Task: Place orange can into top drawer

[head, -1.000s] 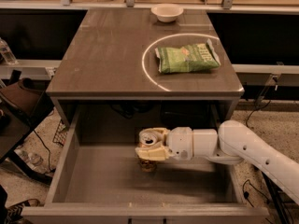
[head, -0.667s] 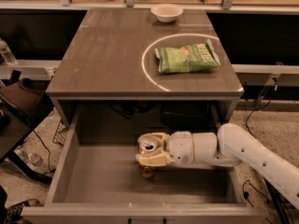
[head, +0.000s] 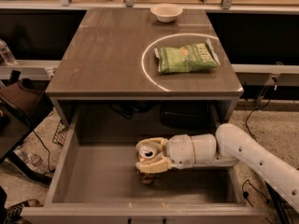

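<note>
The top drawer (head: 93,176) is pulled out wide under the grey table, showing its flat grey bottom and low sides. My gripper (head: 150,156) reaches in from the right, inside the drawer near its middle. Its cream fingers (head: 154,164) are opening around the orange can (head: 148,152), which stands upright with its silver pull-tab top showing. The can's base sits at or just above the drawer floor; I cannot tell if it touches.
A green chip bag (head: 187,58) lies on the grey table (head: 107,55) inside a white ring of light. A white bowl (head: 166,12) sits at the table's far edge. A dark bag (head: 23,101) lies on a black seat at left, with a cable hanging to the floor.
The gripper with the can has shifted slightly left and lower inside the drawer. Nothing else has moved.
</note>
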{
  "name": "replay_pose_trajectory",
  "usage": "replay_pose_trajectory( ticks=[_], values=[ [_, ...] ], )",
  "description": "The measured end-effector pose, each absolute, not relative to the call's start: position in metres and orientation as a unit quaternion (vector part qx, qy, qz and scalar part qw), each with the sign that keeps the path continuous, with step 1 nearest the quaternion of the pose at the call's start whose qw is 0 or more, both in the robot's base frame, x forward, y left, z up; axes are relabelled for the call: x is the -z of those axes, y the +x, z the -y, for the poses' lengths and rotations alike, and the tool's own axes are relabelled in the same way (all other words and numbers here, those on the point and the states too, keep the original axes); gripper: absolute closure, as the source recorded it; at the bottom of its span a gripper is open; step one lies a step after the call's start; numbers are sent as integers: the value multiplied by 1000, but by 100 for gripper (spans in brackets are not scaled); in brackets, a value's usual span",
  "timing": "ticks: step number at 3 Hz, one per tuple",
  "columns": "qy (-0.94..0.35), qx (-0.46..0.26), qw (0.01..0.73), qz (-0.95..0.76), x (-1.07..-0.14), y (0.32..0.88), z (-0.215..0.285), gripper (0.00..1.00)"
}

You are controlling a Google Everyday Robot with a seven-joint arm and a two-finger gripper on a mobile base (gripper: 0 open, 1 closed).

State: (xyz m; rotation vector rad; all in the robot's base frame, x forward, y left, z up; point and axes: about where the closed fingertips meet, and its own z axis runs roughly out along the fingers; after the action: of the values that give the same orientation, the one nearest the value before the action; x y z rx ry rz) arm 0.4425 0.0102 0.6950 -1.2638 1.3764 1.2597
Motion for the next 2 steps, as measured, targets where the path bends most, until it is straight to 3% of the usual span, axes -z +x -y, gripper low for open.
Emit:
replay_pose_trajectory(
  ticks=[2],
  values=[
    [-509, -507, 428, -549, -695, 441, -13, 39]
  ],
)
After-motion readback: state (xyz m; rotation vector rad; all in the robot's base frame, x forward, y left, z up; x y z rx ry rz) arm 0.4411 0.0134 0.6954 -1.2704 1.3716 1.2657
